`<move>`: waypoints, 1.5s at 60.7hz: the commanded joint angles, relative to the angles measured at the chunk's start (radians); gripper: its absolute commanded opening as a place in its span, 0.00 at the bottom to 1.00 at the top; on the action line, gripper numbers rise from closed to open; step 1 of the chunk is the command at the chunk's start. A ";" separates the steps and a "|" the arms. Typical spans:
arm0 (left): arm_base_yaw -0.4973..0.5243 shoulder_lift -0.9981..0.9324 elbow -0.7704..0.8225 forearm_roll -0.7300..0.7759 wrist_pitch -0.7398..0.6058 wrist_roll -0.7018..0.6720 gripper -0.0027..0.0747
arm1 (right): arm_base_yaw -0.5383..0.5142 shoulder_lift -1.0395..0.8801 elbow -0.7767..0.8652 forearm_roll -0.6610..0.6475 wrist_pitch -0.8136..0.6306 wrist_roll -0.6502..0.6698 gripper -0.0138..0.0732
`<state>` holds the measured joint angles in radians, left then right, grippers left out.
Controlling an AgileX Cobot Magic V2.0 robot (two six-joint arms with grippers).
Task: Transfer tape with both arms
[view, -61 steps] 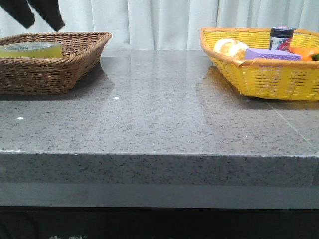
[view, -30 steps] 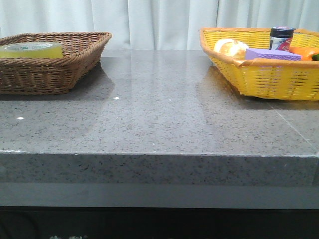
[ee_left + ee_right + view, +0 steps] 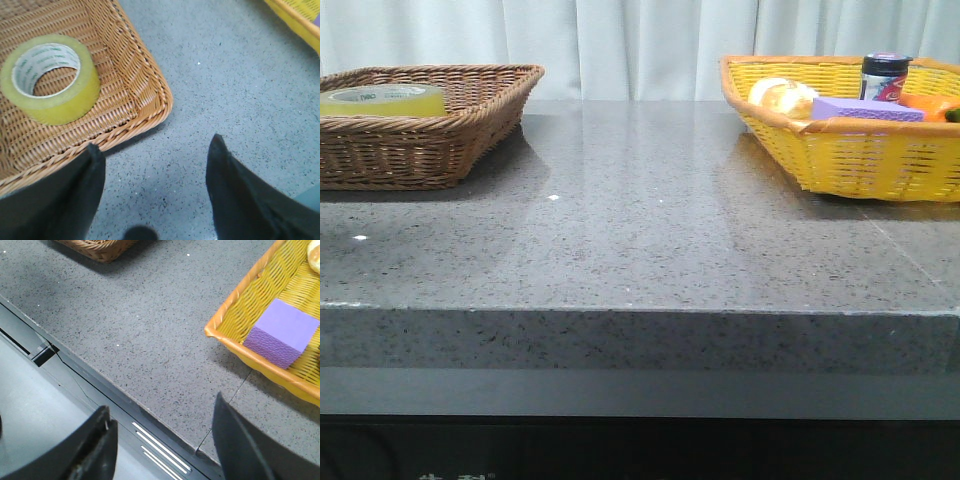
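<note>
Tape lying flat, core upward, in brown basket, ahead and off to one side of left gripper, spread wide, empty. Right gripper, also wide and empty, far off beside yellow basket; left clearly nearer.

Bright, even light; soft glare streaks on countertop centre, w/ wrist-view fingers blurred up close.

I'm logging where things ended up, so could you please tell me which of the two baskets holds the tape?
The brown wicker basket on the robot's left holds the tape; the yellow basket on the right holds the purple block and other items instead.
</note>
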<state>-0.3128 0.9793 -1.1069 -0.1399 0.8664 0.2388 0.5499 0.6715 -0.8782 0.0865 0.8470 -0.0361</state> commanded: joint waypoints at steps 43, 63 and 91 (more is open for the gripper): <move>-0.010 -0.422 0.379 -0.095 -0.402 -0.006 0.60 | -0.005 -0.004 -0.023 0.004 -0.067 -0.008 0.65; -0.010 -0.422 0.379 -0.095 -0.402 -0.006 0.14 | -0.005 -0.004 -0.023 0.004 -0.050 -0.008 0.14; -0.010 -0.420 0.379 -0.093 -0.396 -0.006 0.01 | -0.005 -0.004 -0.023 0.004 -0.043 -0.008 0.08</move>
<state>-0.3128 0.5549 -0.7018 -0.2160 0.5434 0.2388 0.5499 0.6715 -0.8782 0.0865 0.8620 -0.0361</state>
